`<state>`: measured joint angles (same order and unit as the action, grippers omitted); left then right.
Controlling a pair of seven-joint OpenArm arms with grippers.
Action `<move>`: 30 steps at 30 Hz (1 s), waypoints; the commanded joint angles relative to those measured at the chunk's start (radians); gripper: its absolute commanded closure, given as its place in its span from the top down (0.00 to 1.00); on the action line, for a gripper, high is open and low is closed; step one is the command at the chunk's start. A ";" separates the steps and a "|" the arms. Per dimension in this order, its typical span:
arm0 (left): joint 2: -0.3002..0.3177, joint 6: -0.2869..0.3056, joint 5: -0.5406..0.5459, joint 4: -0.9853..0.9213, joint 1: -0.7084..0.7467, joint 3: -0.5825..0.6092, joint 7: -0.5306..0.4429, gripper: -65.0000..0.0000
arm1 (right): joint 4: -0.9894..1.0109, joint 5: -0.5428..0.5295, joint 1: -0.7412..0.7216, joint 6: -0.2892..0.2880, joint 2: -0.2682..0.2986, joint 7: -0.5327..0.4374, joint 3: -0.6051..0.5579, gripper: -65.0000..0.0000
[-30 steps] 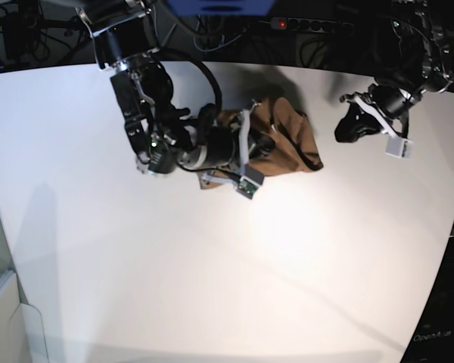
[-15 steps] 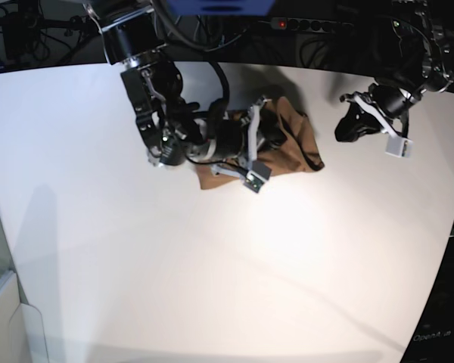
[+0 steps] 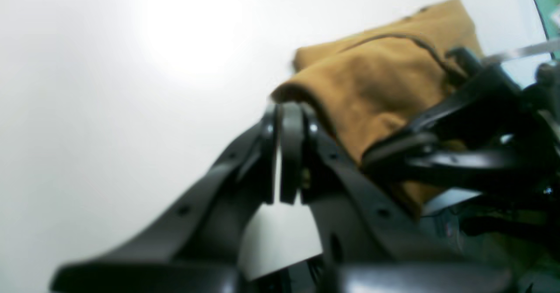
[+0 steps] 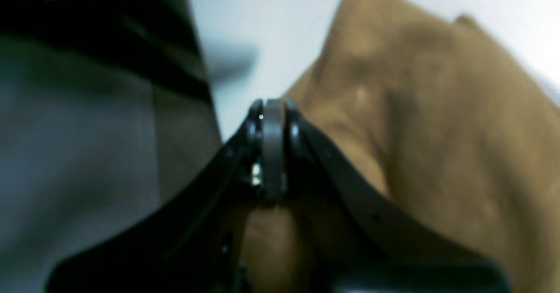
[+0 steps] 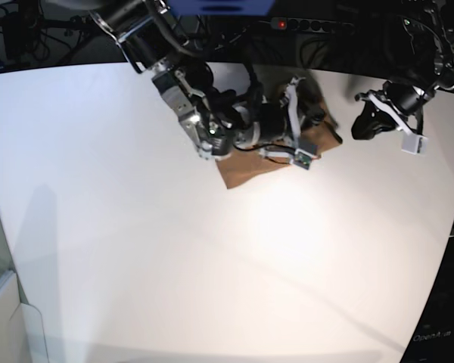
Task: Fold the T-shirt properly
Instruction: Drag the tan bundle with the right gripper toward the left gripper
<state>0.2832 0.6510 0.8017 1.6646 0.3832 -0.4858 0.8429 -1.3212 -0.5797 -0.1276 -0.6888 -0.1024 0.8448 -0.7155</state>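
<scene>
T-shirt [image 5: 246, 168] bunched on table [image 5: 136, 249]; right pincer [image 4: 273, 109] closed over it, left pincer [image 3: 286, 113] closed, empty.

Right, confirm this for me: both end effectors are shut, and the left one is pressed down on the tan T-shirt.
One thing is wrong. In the base view, the left end effector hangs beside the T-shirt, apart from it. It is the right end effector that sits over the cloth. Both are shut, as the wrist views show.

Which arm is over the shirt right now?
The right arm: it lies across the T-shirt, jaws shut. The left arm hangs off to the side over bare table.
</scene>
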 commanded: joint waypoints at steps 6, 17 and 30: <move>0.012 0.008 0.018 0.010 0.012 -0.004 -0.018 0.03 | -0.016 -0.021 -0.068 -0.009 -0.009 -0.023 -0.025 0.01; 0.018 0.010 0.014 0.013 0.043 0.082 -0.018 0.03 | -0.014 -0.021 -0.155 -0.009 0.123 -0.017 -0.023 0.01; 0.008 -0.004 0.011 -0.113 -0.069 0.140 -0.018 0.03 | -0.019 -0.027 -0.241 -0.009 0.252 0.044 0.070 0.01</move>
<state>0.2802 0.6365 0.7887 1.5326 0.3237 -0.3424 0.8490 -1.3212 -0.5877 -0.3454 -0.6914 0.1520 0.9066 -0.6502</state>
